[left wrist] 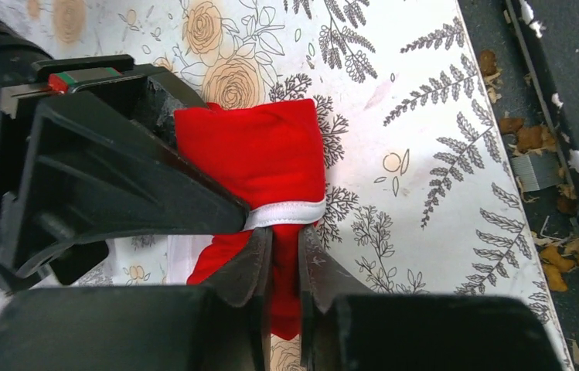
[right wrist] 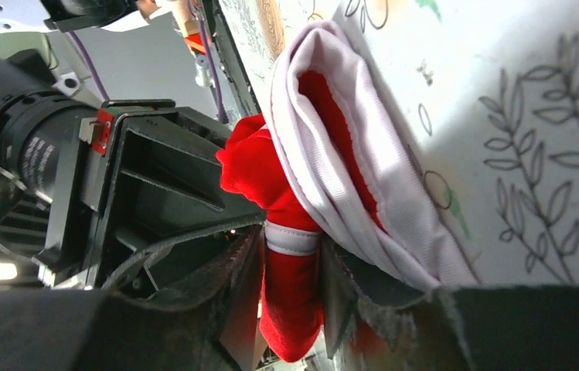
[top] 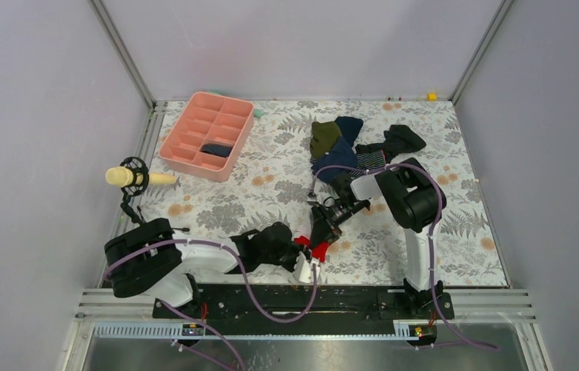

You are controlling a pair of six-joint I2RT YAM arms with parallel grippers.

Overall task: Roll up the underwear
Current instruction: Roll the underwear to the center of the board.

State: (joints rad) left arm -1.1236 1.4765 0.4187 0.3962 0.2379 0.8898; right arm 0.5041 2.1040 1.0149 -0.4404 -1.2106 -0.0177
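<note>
The red underwear (top: 318, 249) lies bunched near the table's front edge, between my two grippers. In the left wrist view the underwear (left wrist: 259, 158) is a folded red bundle with a white trim band, and my left gripper (left wrist: 284, 255) is shut on its near end. In the right wrist view the underwear (right wrist: 290, 294) shows red cloth and its white waistband, and my right gripper (right wrist: 290, 270) is opening around a red fold below the trim. The left gripper (top: 301, 255) and the right gripper (top: 323, 232) almost touch. Most of the cloth is hidden under them in the top view.
A pink compartment tray (top: 193, 130) with a dark garment in it stands at the back left. A pile of navy, olive and black garments (top: 352, 143) lies at the back right. A yellow-headed tool on a stand (top: 127, 178) is at the left edge.
</note>
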